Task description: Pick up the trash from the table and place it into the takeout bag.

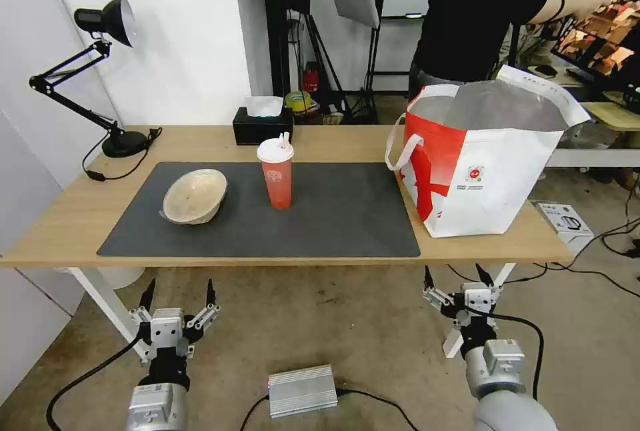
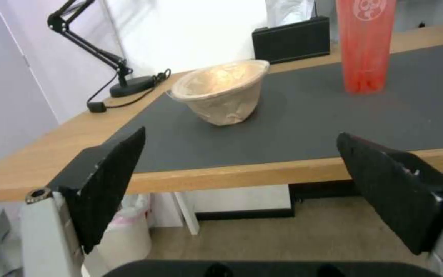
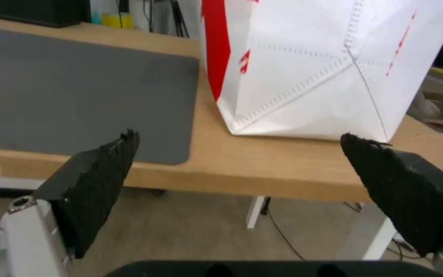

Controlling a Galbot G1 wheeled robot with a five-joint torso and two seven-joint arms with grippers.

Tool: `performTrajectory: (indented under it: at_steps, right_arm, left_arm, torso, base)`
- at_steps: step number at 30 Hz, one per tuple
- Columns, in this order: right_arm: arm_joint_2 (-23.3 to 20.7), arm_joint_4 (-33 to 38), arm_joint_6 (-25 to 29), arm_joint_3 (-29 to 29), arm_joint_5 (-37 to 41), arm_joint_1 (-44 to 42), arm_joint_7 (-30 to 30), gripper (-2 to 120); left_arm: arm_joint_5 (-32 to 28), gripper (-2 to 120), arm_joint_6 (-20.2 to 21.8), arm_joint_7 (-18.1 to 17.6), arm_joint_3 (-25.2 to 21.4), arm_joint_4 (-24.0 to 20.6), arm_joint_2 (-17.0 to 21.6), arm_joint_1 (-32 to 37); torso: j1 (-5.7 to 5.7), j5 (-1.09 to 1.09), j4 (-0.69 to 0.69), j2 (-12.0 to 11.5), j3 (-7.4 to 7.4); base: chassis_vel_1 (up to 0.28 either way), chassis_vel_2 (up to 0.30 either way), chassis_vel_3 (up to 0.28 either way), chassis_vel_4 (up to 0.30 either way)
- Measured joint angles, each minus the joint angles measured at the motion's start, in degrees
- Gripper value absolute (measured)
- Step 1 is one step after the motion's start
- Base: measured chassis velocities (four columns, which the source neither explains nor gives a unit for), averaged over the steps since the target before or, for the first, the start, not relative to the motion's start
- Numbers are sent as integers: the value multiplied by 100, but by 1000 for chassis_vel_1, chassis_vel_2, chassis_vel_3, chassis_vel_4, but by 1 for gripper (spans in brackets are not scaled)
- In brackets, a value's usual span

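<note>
I can make out no word or number anywhere before me. The takeout bag [image 1: 490, 181] carries a small round red logo [image 1: 475, 173] with a line of tiny print under it, too small for me to read, and the red cup [image 1: 277, 174] bears a pale round emblem [image 2: 366, 7] whose marks I cannot tell as letters. The small white box [image 1: 564, 219] on the floor past the table's right end has dark printing that is also illegible.
</note>
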Motion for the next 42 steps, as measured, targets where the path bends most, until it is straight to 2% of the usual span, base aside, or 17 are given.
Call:
performTrajectory:
  at_steps: [10,15,20,25,30,35,42]
  right_arm:
    - [-142,100,-94,-112,309,250,-20,100]
    - [-374,172,-147,-256,603,584,-155,100]
    - [-616,207,-153,-430,979,1039,-353,100]
    - [-917,287,-254,-639,1726,1615,-711,100]
    - [-1081,243,-358,-1075,2247,2322,-948,100]
    - [-1239,-8,-448,-1776,2755,3376,-1401,100]
    - [-1284,-305,-694,-2284,3228,4117,-1693,100]
  left_arm:
    - [34,100,-32,36,-12,-44,14,-8]
    - [36,100,-55,56,-18,-48,44,-31]
    - [37,100,-88,69,-17,-40,74,-60]
    - [37,100,-98,143,23,51,150,-158]
    - [37,100,-98,190,12,105,178,-184]
    - [31,100,-98,195,2,142,190,-207]
    - [21,100,-139,211,2,225,203,-235]
  torso:
    - [0,0,0,0,0]
    - [0,0,0,0,0]
    - [0,0,0,0,0]
    - [0,0,-2,0,0]
    - [0,0,0,0,0]
    - [1,0,1,0,1]
    - [0,0,0,0,1]
  base:
    - [0,0,0,0]
    - [0,0,0,0]
    - [0,0,0,0]
    - [0,0,0,0]
    - [0,0,0,0]
    - [0,0,0,0]
    - [0,0,0,0]
